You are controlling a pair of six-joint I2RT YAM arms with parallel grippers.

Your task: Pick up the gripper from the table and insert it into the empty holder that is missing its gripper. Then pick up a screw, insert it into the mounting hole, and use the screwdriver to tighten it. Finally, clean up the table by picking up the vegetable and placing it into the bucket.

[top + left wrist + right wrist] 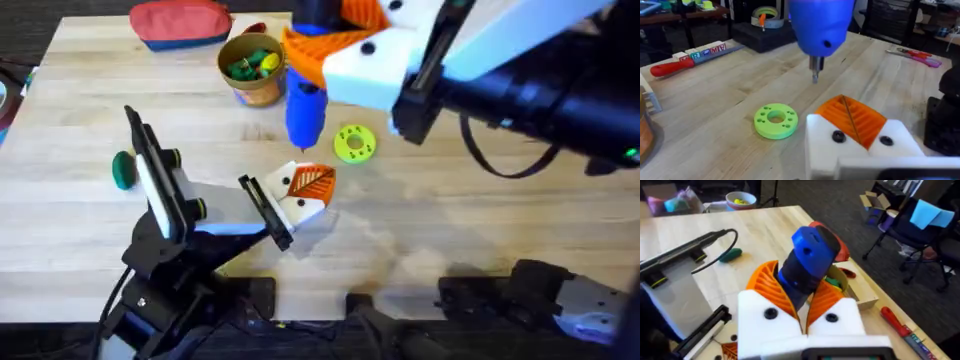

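Looming large under the overhead camera, the right tool (330, 55) was clamped around the blue screwdriver (305, 110), barrel pinched between its orange ribbed pads (822, 300), thin metal tip pointing down. It hung above the surface (450, 220), just beside the lime-green disc (354, 143). Below it, the left tool (290, 215) held nothing, its own white and orange fingers closed. Judging by this, the screw-tightening step was in hand; next the tip needed lowering squarely onto the mounting hole while the holder was held steady. Whether a screw was seated could not be told. Well apart, the dark green vegetable (123, 170) lay on the surface, not yet in the bucket (252, 68).
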